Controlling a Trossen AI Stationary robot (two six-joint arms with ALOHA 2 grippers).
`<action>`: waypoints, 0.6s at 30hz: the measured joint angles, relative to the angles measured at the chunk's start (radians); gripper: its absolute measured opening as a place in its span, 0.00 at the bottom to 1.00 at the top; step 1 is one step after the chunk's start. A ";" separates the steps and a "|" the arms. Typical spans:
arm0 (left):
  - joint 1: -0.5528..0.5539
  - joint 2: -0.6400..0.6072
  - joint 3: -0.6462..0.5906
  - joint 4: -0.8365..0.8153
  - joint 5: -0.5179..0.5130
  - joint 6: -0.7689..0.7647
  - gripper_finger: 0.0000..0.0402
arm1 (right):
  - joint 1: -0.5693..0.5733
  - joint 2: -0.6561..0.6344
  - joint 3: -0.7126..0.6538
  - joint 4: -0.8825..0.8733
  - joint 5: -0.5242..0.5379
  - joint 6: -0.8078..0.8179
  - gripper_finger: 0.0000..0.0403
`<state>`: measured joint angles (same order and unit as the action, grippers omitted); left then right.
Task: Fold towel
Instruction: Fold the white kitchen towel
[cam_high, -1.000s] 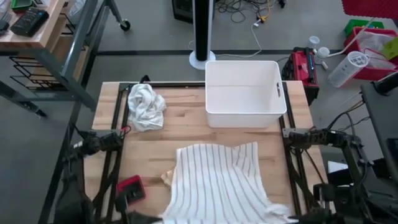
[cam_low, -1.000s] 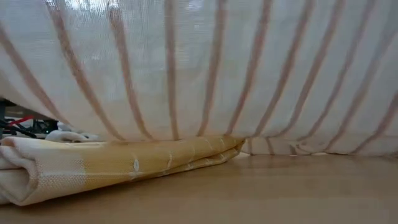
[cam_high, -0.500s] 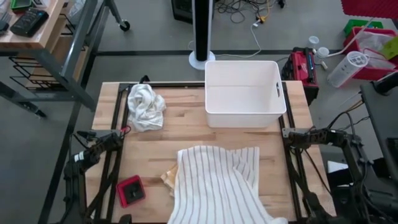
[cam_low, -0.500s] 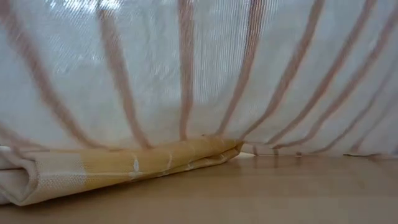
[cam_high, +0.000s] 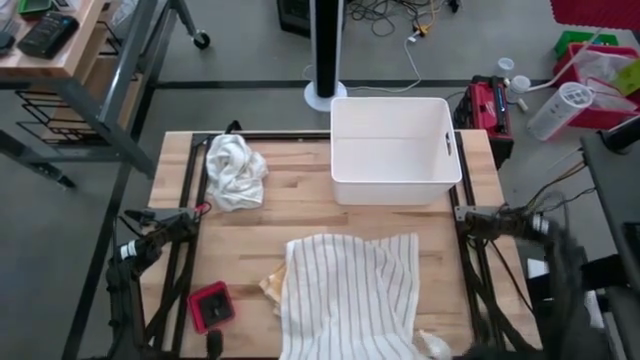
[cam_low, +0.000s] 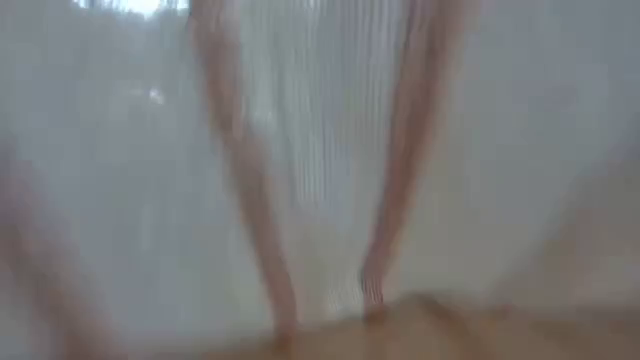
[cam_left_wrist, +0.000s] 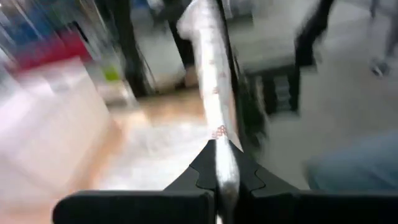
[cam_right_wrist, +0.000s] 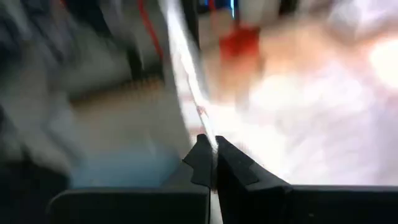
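- The striped towel (cam_high: 350, 295) lies on the counter (cam_high: 300, 215) on the near side of the white bin (cam_high: 392, 150), and its near end runs off the counter's front edge.
- Left tool (cam_left_wrist: 217, 163) is clamped shut on a bunched towel edge; you can see the cloth standing up between its fingers in the left wrist view.
- Right tool (cam_right_wrist: 210, 155) is pinched shut on a thin towel edge too.
- What's changed: compared with a second ago, the towel has slid toward the front edge, away from the bin, and the cloth on the counter looks narrower and straighter. In the low view it now hangs right against the lens, where before you could see a yellowish folded cloth under it.
- My read: both arms are dragging the near corners down to stretch it flat, so the actual fold isn't made yet.
- A crumpled white cloth (cam_high: 235, 172) sits left of the bin, a small red object (cam_high: 211, 305) left of the towel.
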<state>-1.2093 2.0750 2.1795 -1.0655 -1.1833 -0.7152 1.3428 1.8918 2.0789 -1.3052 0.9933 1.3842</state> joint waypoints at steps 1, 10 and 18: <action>0.007 0.000 -0.009 -0.066 0.060 -0.095 0.00 | -0.002 0.019 -0.031 0.004 -0.052 0.029 0.00; 0.047 -0.027 -0.168 0.005 0.379 -0.241 0.00 | -0.043 0.019 -0.235 0.073 -0.337 0.290 0.00; 0.054 -0.050 -0.221 0.021 0.392 -0.233 0.00 | -0.048 0.021 -0.269 0.072 -0.265 0.299 0.00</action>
<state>-1.1554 2.0254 1.9581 -1.0449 -0.7911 -0.9485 1.2946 1.9126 1.8104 -1.2328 0.7284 1.6829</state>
